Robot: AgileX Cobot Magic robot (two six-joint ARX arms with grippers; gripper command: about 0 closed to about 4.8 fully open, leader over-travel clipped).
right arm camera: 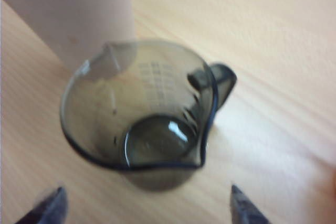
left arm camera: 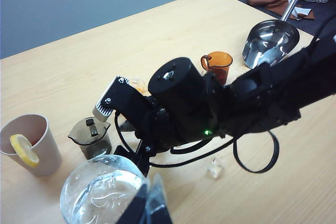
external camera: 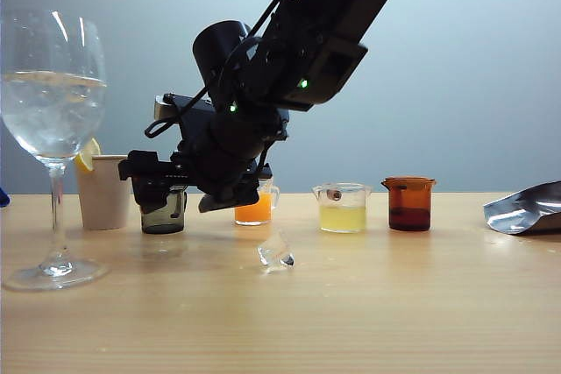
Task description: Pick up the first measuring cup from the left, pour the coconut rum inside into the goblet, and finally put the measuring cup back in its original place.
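The smoky grey measuring cup [external camera: 164,215] [left arm camera: 92,137] [right arm camera: 142,108] stands upright on the table next to a paper cup, and it looks empty. My right gripper [external camera: 151,183] [right arm camera: 147,211] is open just short of it; its two fingertips [right arm camera: 50,208] stand wide apart with only bare table between them. The goblet [external camera: 53,102] [left arm camera: 102,192] stands at the far left, holding clear liquid and ice. A dark finger of my left gripper [left arm camera: 144,208] shows close beside the goblet's bowl; its jaws are shut. That gripper is outside the exterior view.
A beige paper cup [external camera: 103,192] [left arm camera: 29,145] holds a lemon slice. Cups of orange [external camera: 255,208], pale yellow [external camera: 342,208] and amber-brown [external camera: 409,204] liquid stand in a row. An ice cube [external camera: 276,253] lies on the table. A silver scoop [external camera: 526,209] is at the right.
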